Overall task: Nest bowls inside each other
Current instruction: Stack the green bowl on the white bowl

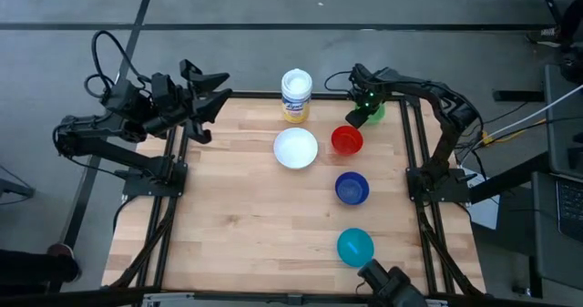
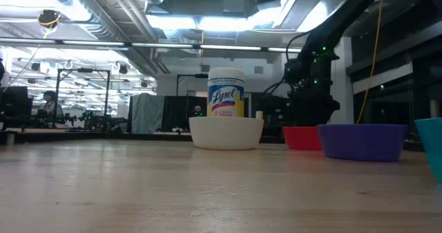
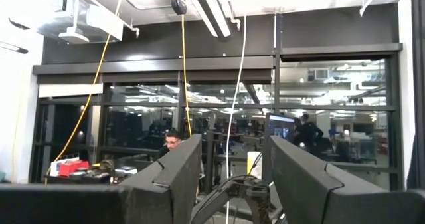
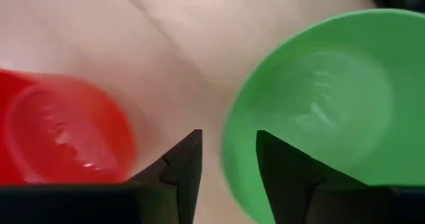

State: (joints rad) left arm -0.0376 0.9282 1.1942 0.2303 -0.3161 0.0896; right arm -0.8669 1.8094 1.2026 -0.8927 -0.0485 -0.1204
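Observation:
Five bowls rest upright on their bases on the wooden table: white (image 1: 296, 148), red (image 1: 347, 141), dark blue (image 1: 352, 188), teal (image 1: 355, 246), and green (image 1: 375, 113) at the far right. My right gripper (image 4: 229, 134) points down, open, over the green bowl's (image 4: 319, 98) rim on the side facing the red bowl (image 4: 60, 131). One finger stands over the bowl's inside and the other outside it; I cannot tell whether either touches. My left gripper (image 3: 236, 144) is open and raised at the far left (image 1: 214, 93), tipped up toward the room.
A white-lidded cylindrical container with a yellow label (image 1: 296, 95) stands at the far edge behind the white bowl (image 2: 226, 133). Black frame rails (image 1: 414, 161) run along both table sides. A dark device (image 1: 387, 284) sits at the near edge, just past the teal bowl.

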